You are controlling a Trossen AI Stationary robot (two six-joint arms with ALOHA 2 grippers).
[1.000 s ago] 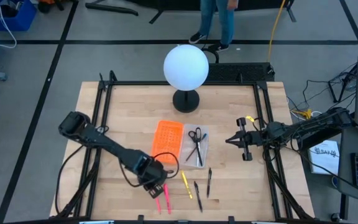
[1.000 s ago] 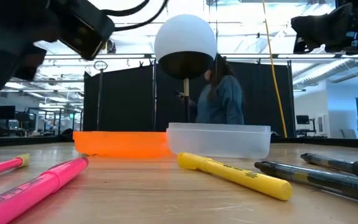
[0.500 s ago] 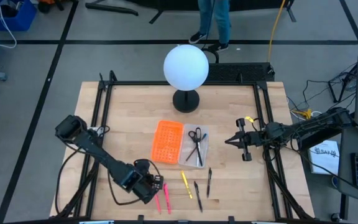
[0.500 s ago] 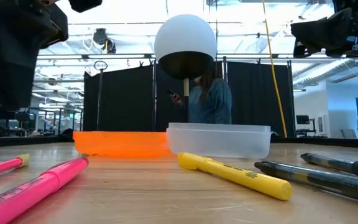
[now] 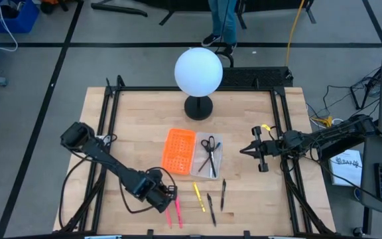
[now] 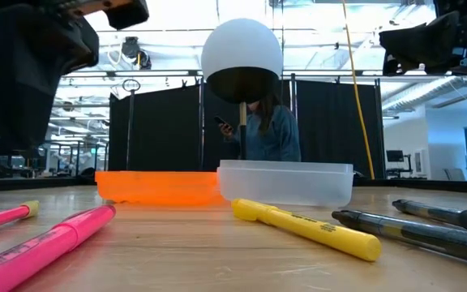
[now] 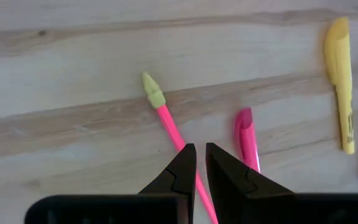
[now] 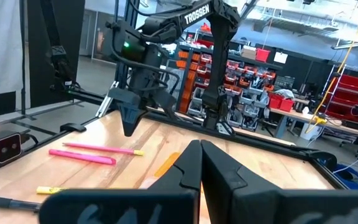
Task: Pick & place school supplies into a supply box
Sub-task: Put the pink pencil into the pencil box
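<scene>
The high view looks straight down on the whole wooden table (image 5: 138, 133), while the low view sits at tabletop height close behind the yellow highlighter (image 6: 306, 227), facing across into the room. The left wrist view looks steeply down, near the wood, over the pink pen (image 7: 169, 127). The right wrist view faces level across the table, sharing that pen (image 8: 101, 148) and the left arm (image 8: 135, 93).

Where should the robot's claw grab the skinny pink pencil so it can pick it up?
Probably around the middle of the skinny pink pencil, coming straight down from above. It lies flat on the table, so only its two long sides are free to pinch, and the middle should keep it level. The fatter pink pen lies close beside it, so the left claw should close across the pencil alone.
</scene>
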